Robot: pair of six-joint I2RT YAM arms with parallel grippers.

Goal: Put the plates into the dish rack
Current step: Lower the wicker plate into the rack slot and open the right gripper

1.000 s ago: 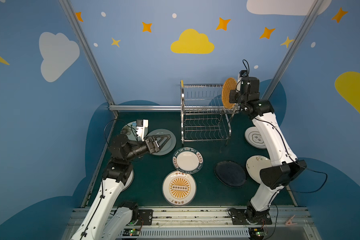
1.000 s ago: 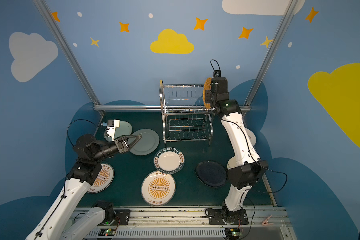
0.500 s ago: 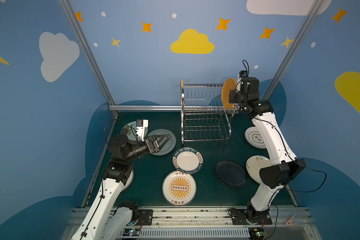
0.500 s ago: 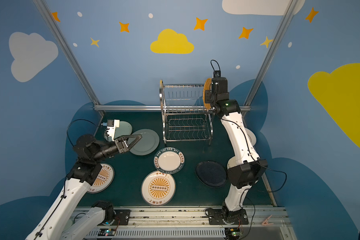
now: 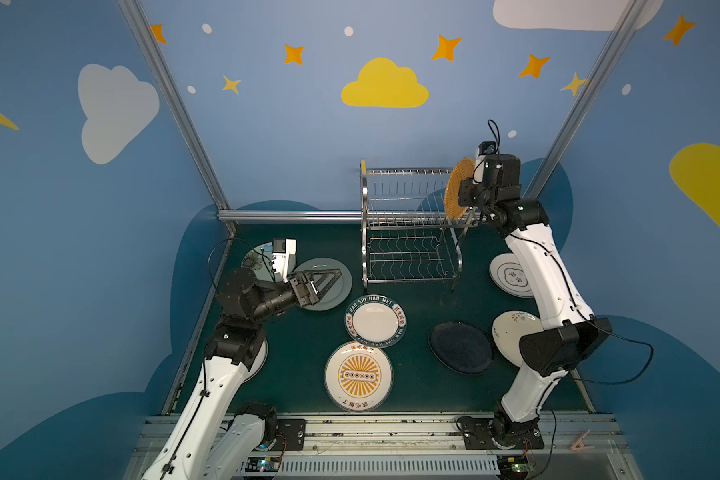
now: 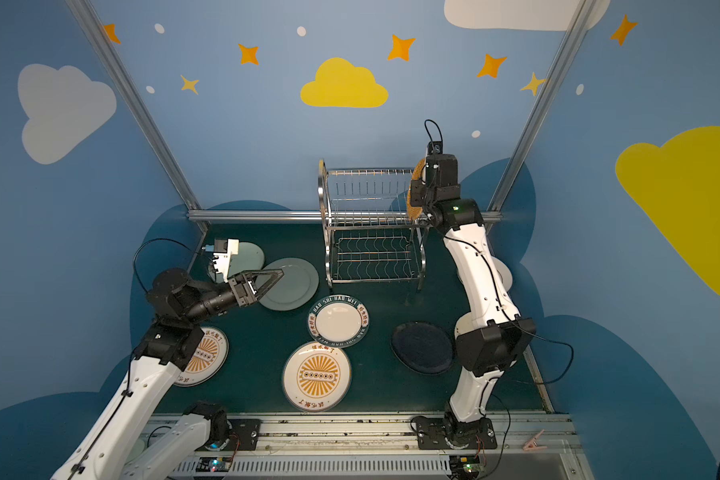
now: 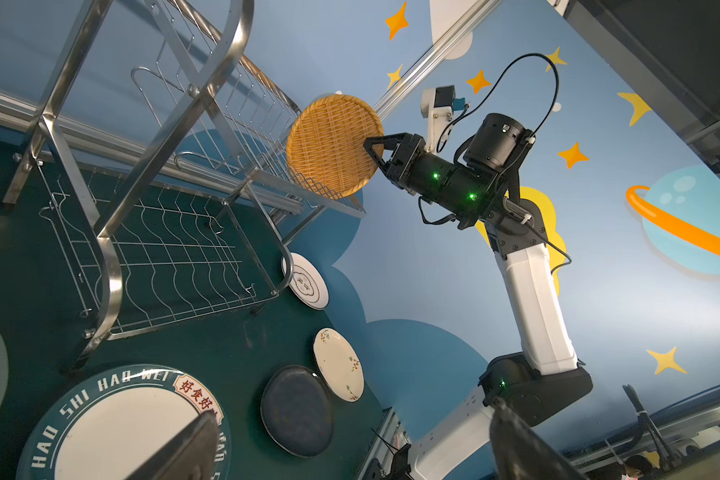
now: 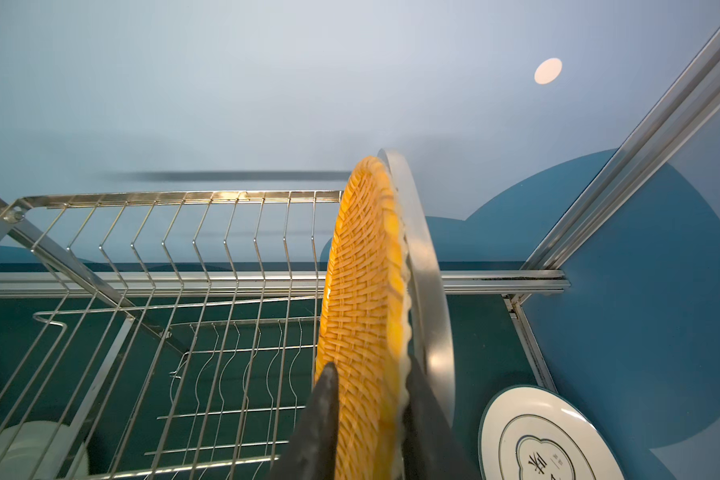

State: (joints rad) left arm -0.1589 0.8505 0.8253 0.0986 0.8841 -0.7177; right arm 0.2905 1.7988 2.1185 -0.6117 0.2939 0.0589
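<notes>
jaws and plate count: one in the rack, the rest on the table

right gripper has a finger on either side of the rim of the round orange woven plate. i honestly can't tell if it's pinching the plate or just sitting loose around it. that plate stands on edge in the end slot of the upper tier of the shiny two-tier steel wire dish rack, right against the arched side frame on the right arm's side. looks to me like the wires are carrying it.

left gripper is spread wide with nothing in it, held high above the table.

so by my reckoning we're barely started. one plate is in, every other upper slot is bare, and there's nothing on the wavy lower shelf.

lying flat on the dark green table top i count eight:
- the grey-green one
- a white plate with a lettered dark rim
- a white plate with an orange sunburst
- a second sunburst plate, half under the left arm
- a black plate
- a cream plate with small flower sprigs
- a white plate with a dark ring and emblem
- a pale green plate with a dark flower, back in the corner by the left wrist camera

all of those need standing up in slots, so most of the job is ahead.
</notes>
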